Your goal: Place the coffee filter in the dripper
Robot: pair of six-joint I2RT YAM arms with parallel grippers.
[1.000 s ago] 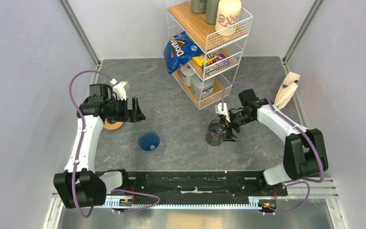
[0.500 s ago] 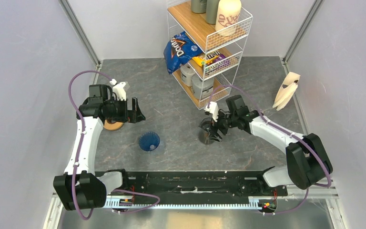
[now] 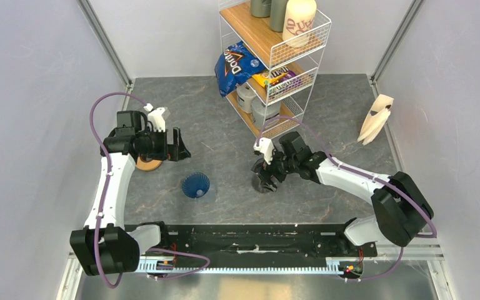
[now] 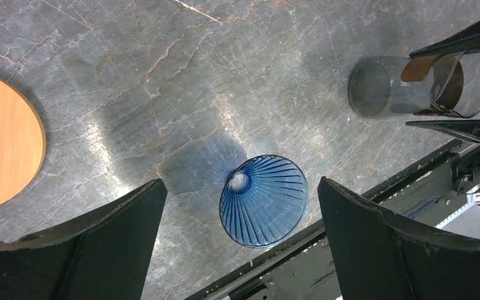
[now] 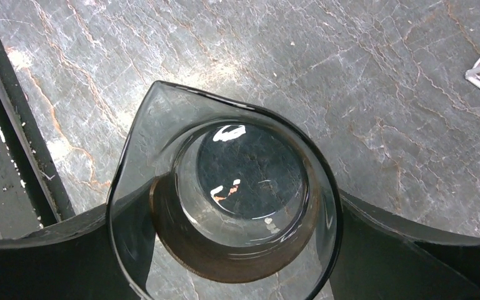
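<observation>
The dripper [image 3: 195, 185], a small blue ribbed cone, rests on the table in front of the left arm; in the left wrist view the dripper [image 4: 264, 201] lies below and between my fingers. My left gripper [image 3: 176, 149] hangs open and empty, its near side over a tan wooden ring [image 3: 147, 164]. The coffee filter [image 3: 375, 117], a pale paper cone, leans against the right wall, far from both grippers. My right gripper [image 3: 266, 175] is open around a dark glass cup [image 5: 250, 206], one finger on each side.
A wire shelf rack [image 3: 275, 62] with a chip bag, tins and a cream canister stands at the back centre. The wooden ring [image 4: 6, 144] lies left of the dripper. The black base rail [image 3: 250, 237] runs along the near edge.
My right gripper has carried the glass cup leftward, towards the table's middle and the dripper. The left arm, the dripper and the filter have not moved.
</observation>
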